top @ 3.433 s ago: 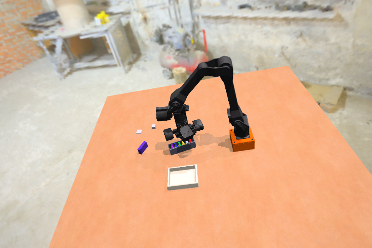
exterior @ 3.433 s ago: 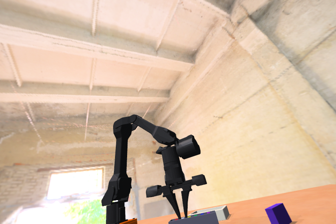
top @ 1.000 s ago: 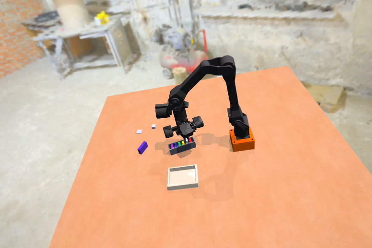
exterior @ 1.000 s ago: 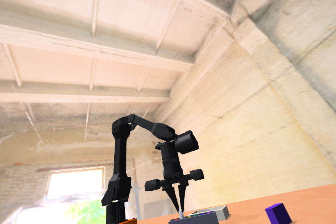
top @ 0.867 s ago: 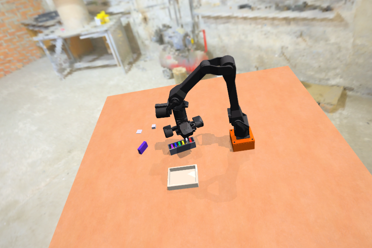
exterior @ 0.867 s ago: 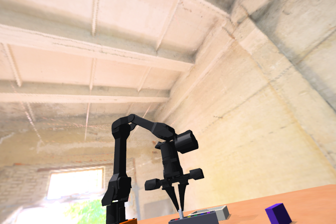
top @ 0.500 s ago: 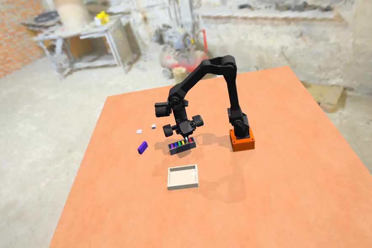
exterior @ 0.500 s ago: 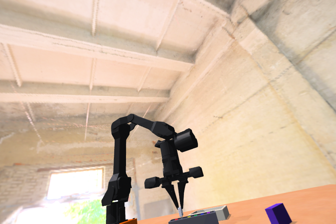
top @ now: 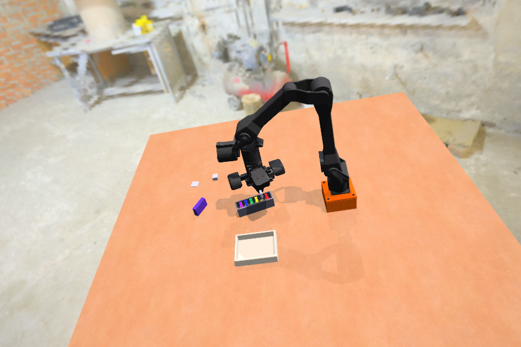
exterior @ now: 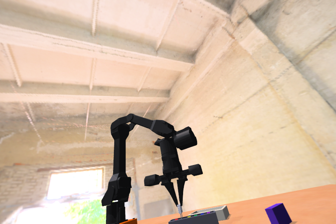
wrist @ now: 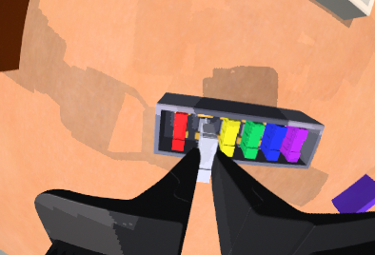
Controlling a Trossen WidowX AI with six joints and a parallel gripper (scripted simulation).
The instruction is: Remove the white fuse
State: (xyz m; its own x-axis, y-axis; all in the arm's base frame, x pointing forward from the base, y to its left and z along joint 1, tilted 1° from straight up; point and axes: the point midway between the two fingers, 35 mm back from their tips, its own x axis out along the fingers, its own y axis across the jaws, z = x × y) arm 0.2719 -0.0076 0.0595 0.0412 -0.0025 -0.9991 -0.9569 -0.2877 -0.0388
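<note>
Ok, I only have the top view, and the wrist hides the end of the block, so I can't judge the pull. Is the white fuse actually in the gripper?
Observer: Yes. The wrist view shows the gripper shut on the white fuse.
Operator: Is it out of the block?
Observer: In the exterior view it hangs upright, its lower end about level with the top of the fuse block. I can't tell if it is fully clear.
Operator: And the neighbours?
Observer: The wrist view shows the red fuse and yellow fuse seated on either side of the vacated slot.
</note>
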